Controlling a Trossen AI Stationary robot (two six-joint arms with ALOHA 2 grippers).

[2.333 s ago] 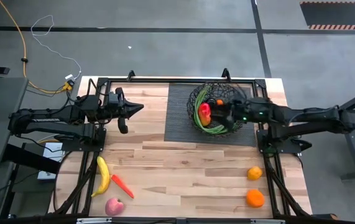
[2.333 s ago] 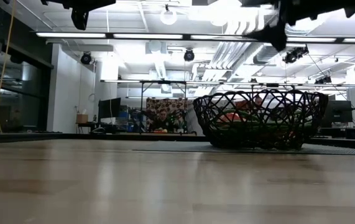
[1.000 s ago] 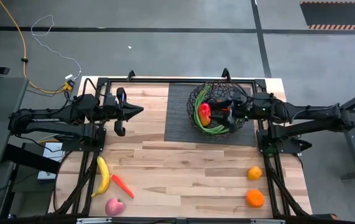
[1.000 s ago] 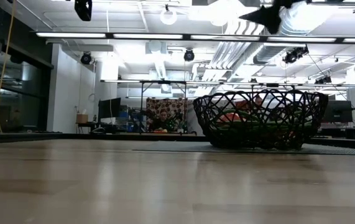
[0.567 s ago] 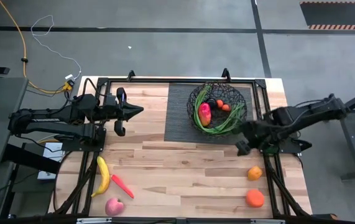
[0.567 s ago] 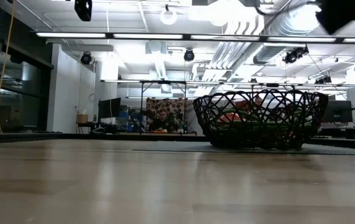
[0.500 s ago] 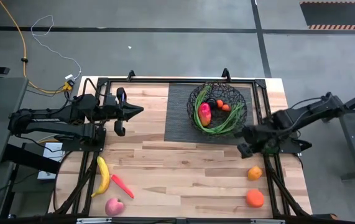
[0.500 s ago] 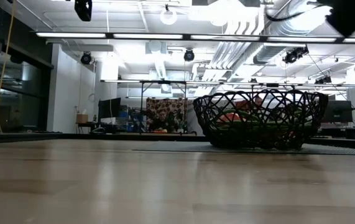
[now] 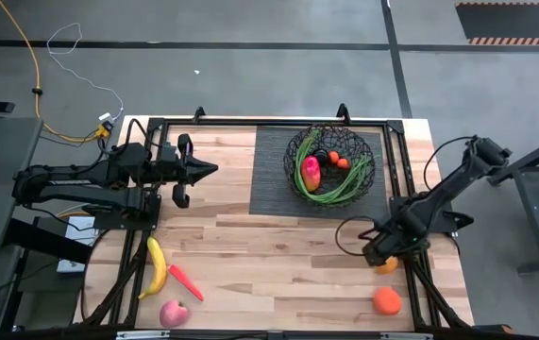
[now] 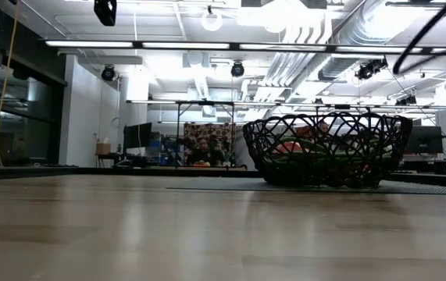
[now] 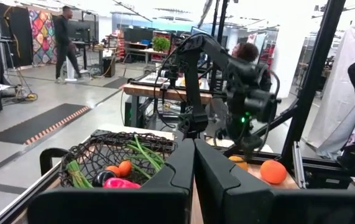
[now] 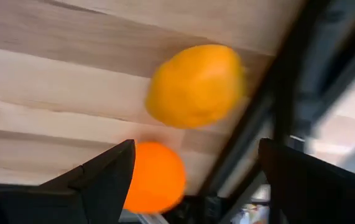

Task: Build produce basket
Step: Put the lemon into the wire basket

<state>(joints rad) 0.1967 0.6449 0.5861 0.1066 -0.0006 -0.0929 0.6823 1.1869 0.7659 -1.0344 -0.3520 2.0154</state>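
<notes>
Now: R gripper (image 9: 378, 253) wide open, empty, over nearer orange (image 9: 386, 264), table's 4 o'clock; centre jaws before closing.

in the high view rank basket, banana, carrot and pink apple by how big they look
1. basket, by far the largest
2. banana, long and thin
3. carrot and pink apple: too close to rank; the carrot is longer, the apple rounder and wider

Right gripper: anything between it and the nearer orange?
Nothing. In the right wrist view the open right gripper frames the nearer orange with the other orange right beside it; the high view agrees.
</notes>
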